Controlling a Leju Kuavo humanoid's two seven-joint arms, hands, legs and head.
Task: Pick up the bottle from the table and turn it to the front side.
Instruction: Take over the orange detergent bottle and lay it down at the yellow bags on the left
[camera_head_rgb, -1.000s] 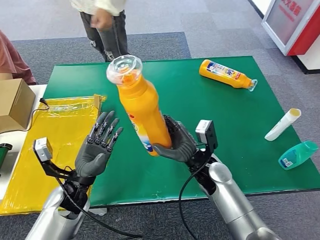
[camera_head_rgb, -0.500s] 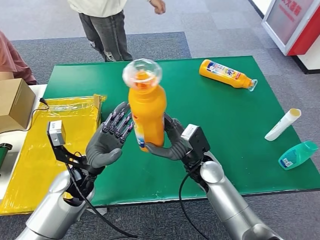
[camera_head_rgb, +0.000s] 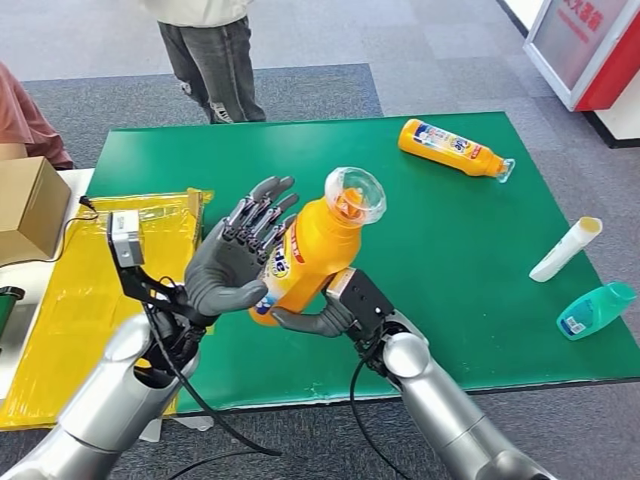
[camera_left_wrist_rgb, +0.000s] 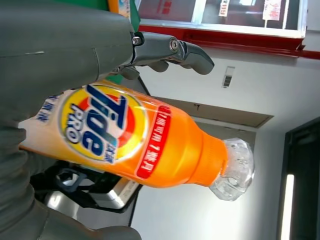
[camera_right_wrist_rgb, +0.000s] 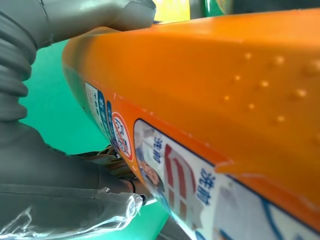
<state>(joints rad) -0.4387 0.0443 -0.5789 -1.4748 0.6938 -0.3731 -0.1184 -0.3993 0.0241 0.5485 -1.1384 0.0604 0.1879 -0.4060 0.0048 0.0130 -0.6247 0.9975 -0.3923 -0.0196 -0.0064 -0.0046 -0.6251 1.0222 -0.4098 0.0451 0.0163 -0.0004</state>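
Right robot hand is cupped under the orange bottle, clamped on its lower end, holding it tilted above the near middle of the green bench, cap up and to the right. Left robot hand is held open beside the bottle, fingers spread; not gripping. Count: two orange bottles, second one lying far right, plus one white tube and one teal bottle.
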